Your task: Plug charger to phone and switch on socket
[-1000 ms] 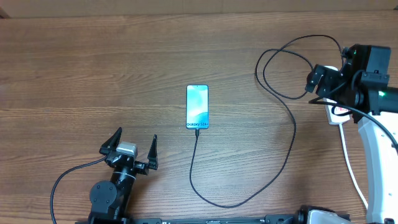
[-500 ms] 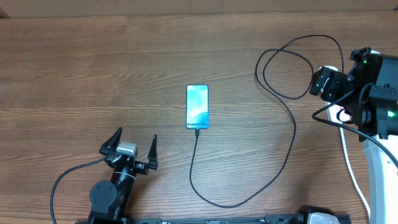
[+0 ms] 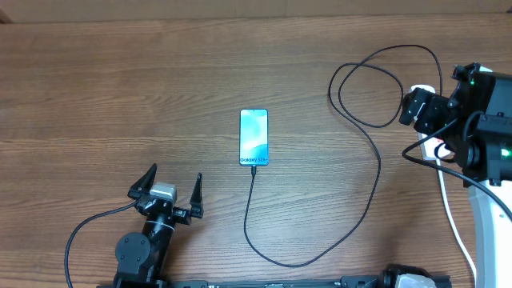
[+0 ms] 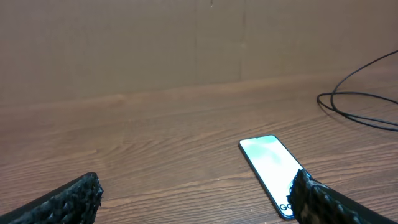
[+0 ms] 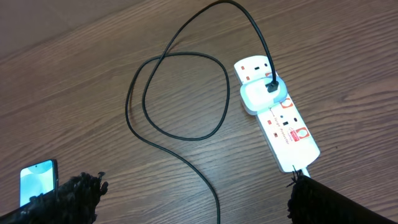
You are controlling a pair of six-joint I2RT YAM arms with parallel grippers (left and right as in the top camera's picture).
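Note:
The phone lies flat mid-table with its teal screen up, also seen at the left wrist view's lower right as the phone. The charger, a thin black cable, runs from the phone's near edge in a wide loop to a white adapter plugged into the socket. My right gripper hovers open above the cable, just short of the socket. My left gripper stands open near the front edge, left of the phone, holding nothing.
The socket's thick white cord runs toward the front right beside the right arm's white base. A black arm cable curls at the front left. The charger's slack forms overlapping loops left of the socket.
My right arm has risen a little near the socket and is still moving slowly. The left arm, phone and cable have not moved.

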